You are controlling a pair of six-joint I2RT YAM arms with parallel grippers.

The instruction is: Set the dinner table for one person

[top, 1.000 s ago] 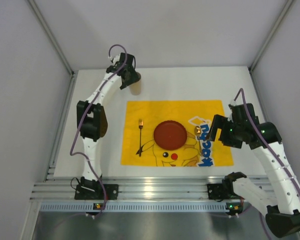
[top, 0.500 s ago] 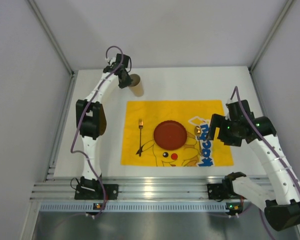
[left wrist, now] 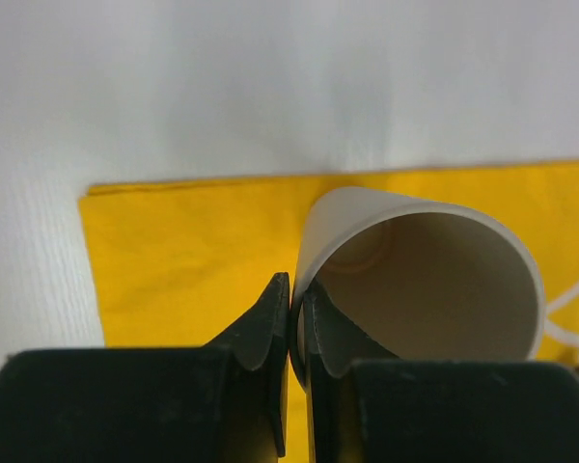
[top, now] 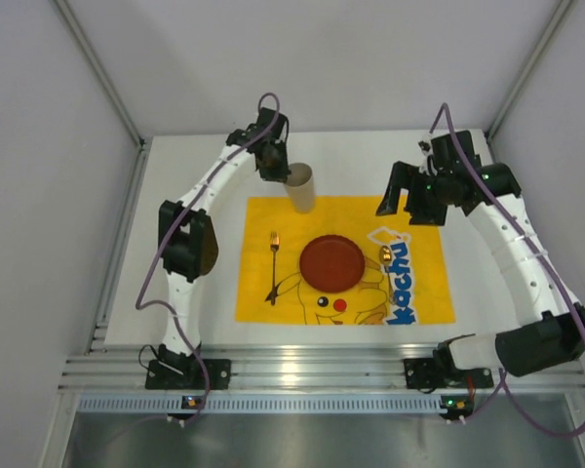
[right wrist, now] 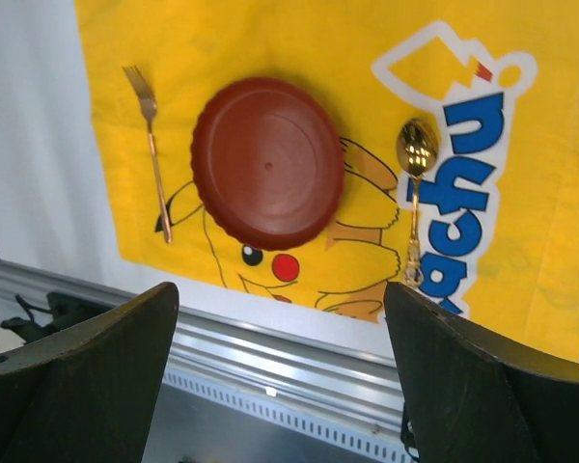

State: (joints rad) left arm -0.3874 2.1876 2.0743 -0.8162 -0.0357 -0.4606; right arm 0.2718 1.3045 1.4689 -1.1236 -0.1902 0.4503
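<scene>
A tan paper cup (top: 300, 187) hangs at the far edge of the yellow Pikachu cloth (top: 419, 292) on the white dinner table (top: 351, 161). My left gripper (top: 276, 166) is shut on the cup's rim (left wrist: 425, 280), one finger inside the wall and one outside (left wrist: 294, 289). A dark red plate (top: 331, 261) lies mid-cloth, with a gold fork (top: 273, 265) to its left and a gold spoon (top: 385, 253) to its right. My right gripper (top: 407, 203) hovers open and empty above the cloth's far right corner; its view looks down on the plate (right wrist: 267, 161), fork (right wrist: 154, 145) and spoon (right wrist: 415, 183).
A silver aluminium rail (top: 302, 369) runs along the near edge of the table, also in the right wrist view (right wrist: 270, 357). White walls close in the sides and back. Bare tabletop (left wrist: 270, 87) lies beyond the cloth.
My left gripper shut on the cup at the back left and carried it right to the cloth's far edge. The right arm rose and swung toward the back, still open.
</scene>
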